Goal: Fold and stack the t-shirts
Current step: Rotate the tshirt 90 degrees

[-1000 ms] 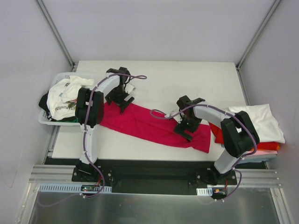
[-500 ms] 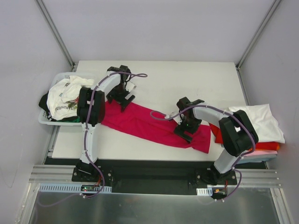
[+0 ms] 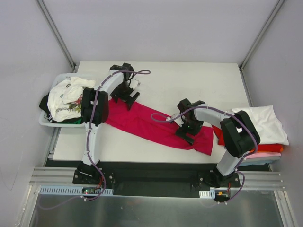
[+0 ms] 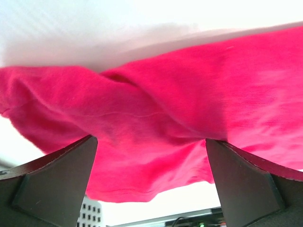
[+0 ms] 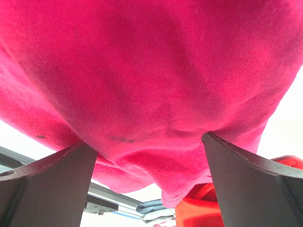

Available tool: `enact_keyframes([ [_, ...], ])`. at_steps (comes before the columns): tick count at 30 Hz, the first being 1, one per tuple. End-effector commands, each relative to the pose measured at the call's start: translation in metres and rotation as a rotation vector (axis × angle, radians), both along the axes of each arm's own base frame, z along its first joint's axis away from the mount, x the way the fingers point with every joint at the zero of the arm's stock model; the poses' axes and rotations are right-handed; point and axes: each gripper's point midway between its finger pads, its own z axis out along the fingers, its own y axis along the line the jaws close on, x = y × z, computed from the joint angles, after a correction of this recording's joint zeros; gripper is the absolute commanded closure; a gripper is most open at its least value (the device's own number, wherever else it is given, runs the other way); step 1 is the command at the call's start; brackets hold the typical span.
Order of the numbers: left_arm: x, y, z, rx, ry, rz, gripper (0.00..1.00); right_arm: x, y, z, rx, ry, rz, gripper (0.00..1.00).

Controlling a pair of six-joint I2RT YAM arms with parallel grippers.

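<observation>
A crimson-magenta t-shirt (image 3: 151,125) lies stretched in a long diagonal band across the table, from the left down to the near right. My left gripper (image 3: 124,99) stands open over its left end. In the left wrist view the crimson-magenta t-shirt (image 4: 156,113) fills the space between the wide jaws of the left gripper (image 4: 149,146). My right gripper (image 3: 186,134) stands open over the right part, and in the right wrist view the same t-shirt (image 5: 151,71) spans the jaws of the right gripper (image 5: 147,142). Neither gripper pinches a fold.
A white plastic basket (image 3: 47,121) at the table's left edge holds a white printed shirt (image 3: 66,97) over dark cloth. At the right edge sits a stack with a white shirt (image 3: 260,120) on top of a red one (image 3: 270,147). Its orange-red edge (image 5: 203,208) shows beside the right fingers.
The left gripper has shifted a little toward the far side along the shirt's left end. The right gripper has stayed in place. Both stay open.
</observation>
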Motion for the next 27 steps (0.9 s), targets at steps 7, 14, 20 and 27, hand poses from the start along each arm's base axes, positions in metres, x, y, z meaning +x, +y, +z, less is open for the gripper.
enact_keyframes([
  [7, 0.017, -0.045, 0.013, -0.196, 0.004, 0.143, 0.01, 0.004, 0.020, -0.002, 0.057, -0.010, 0.019, 0.03],
  [14, 0.006, -0.033, 0.015, -0.148, 0.003, 0.141, 0.01, 0.003, 0.018, 0.000, 0.059, -0.018, 0.022, 0.04],
  [20, 0.007, -0.026, 0.050, -0.131, -0.094, 0.107, 0.01, 0.004, 0.021, -0.003, 0.066, -0.012, 0.019, 0.04],
  [27, 0.003, -0.009, 0.094, -0.061, -0.222, 0.058, 0.01, 0.004, 0.020, -0.005, 0.064, -0.011, 0.022, 0.03],
])
